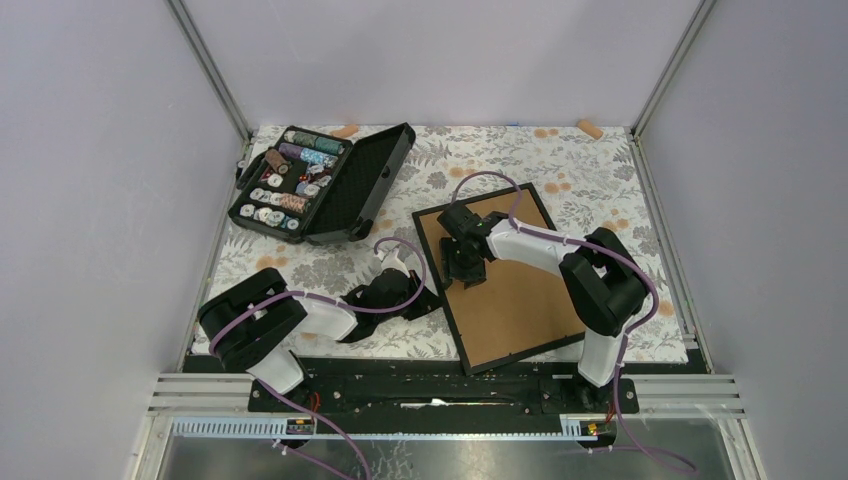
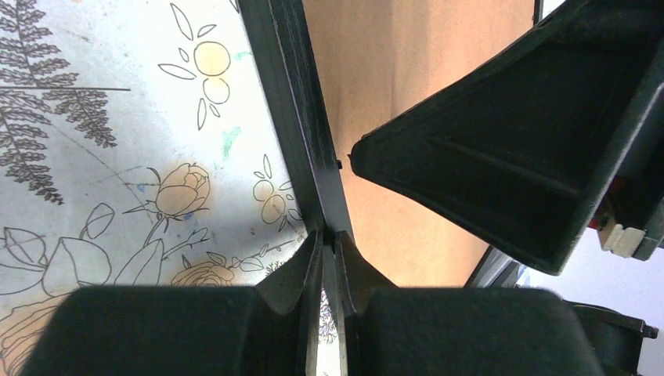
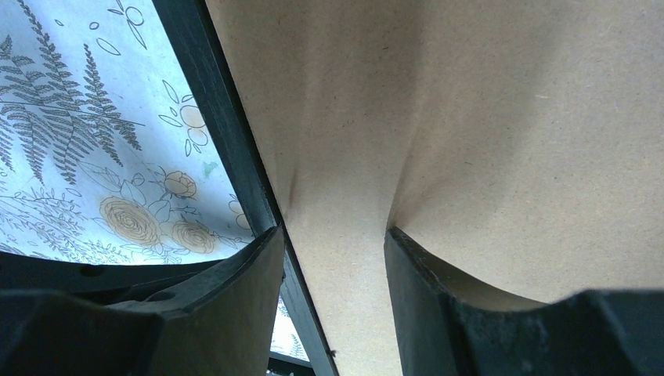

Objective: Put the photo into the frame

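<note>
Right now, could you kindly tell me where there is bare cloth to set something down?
Free: the far strip beyond the frame, right of the thread spool case. Crowded: the frame's left edge, where left claw and right claw sit.

Your left arm [image 1: 300,315] lies low, reaching right, its black left gripper [image 2: 329,247] apparently pinched on the thin black frame [image 2: 297,117]; your right arm [image 1: 545,248] bends left, right gripper [image 3: 333,235] spread, pointing down.

top cam looks down; both wrist cams close on frame [image 1: 515,305] edge.
</note>
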`<control>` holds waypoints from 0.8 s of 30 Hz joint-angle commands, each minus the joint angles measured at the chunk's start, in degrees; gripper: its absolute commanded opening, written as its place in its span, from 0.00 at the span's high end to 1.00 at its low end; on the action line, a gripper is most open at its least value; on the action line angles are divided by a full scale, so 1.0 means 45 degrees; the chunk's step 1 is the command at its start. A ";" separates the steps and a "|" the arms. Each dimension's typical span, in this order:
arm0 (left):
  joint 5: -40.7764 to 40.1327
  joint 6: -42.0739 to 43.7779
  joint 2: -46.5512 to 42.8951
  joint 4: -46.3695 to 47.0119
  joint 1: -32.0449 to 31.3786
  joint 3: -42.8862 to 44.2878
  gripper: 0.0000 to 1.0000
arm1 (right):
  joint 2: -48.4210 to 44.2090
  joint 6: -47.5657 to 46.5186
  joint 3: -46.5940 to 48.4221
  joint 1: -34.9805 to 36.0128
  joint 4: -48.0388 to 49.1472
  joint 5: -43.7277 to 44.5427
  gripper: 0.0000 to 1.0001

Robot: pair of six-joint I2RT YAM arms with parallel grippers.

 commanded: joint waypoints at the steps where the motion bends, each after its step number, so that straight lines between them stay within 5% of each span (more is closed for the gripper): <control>1: -0.1161 0.0936 0.0758 -0.4256 0.0149 -0.0755 0.89 | 0.0741 -0.0207 0.0078 0.0115 -0.0235 0.0011 0.43; 24: -0.1178 0.0893 0.0730 -0.4280 0.0166 -0.0772 0.89 | 0.1750 -0.0284 0.1685 0.0773 -0.2189 0.1953 0.43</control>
